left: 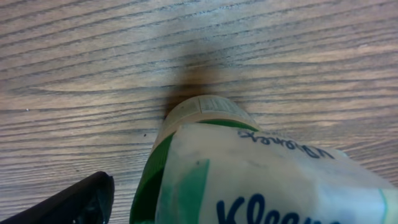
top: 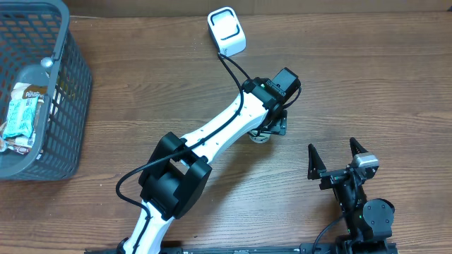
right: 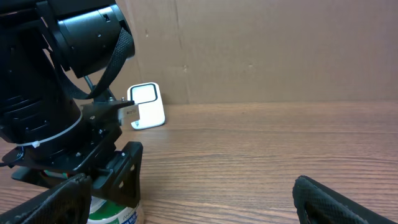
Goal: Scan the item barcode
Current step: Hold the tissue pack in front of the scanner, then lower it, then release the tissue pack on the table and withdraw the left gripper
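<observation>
The item is a Kleenex tissue pack (left: 261,180) with a green and white label, lying on top of a round green can on the wooden table (top: 367,77). From overhead only the can (top: 260,137) shows under my left arm. My left gripper (top: 272,127) is down over it, jaws on either side; the one black finger (left: 81,202) in the left wrist view stands apart from the label, so it is open. The white barcode scanner (top: 227,30) sits at the back, also seen as the scanner (right: 147,106). My right gripper (top: 333,152) rests open and empty at the front right.
A grey plastic basket (top: 78,85) with several packaged goods stands at the far left. My left arm's black cable (top: 236,67) runs along the arm. A brown cardboard wall (right: 280,50) backs the table.
</observation>
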Controlling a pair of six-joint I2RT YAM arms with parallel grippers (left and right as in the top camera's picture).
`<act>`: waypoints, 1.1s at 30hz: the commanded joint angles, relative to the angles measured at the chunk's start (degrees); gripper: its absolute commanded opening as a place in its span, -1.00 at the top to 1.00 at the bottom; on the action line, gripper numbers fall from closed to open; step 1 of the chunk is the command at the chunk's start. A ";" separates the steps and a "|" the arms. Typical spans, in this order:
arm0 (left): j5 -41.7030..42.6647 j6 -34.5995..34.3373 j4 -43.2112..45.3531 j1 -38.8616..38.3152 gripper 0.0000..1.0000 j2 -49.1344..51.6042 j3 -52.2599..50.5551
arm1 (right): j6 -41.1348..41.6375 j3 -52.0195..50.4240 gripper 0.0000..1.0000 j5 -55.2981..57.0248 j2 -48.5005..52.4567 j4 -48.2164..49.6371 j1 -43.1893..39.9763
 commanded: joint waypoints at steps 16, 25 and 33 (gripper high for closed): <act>-0.74 7.43 -1.31 0.31 -0.99 -8.63 2.80 | 0.39 -0.59 -1.00 0.50 -0.52 0.24 -0.15; -1.99 21.79 -2.60 4.11 -0.75 -22.93 4.68 | 0.39 -0.59 -1.00 0.50 -0.52 0.24 -0.15; -11.56 25.07 -4.87 14.32 -0.21 -37.81 6.08 | 0.39 -0.59 -1.00 0.50 -0.52 0.24 -0.15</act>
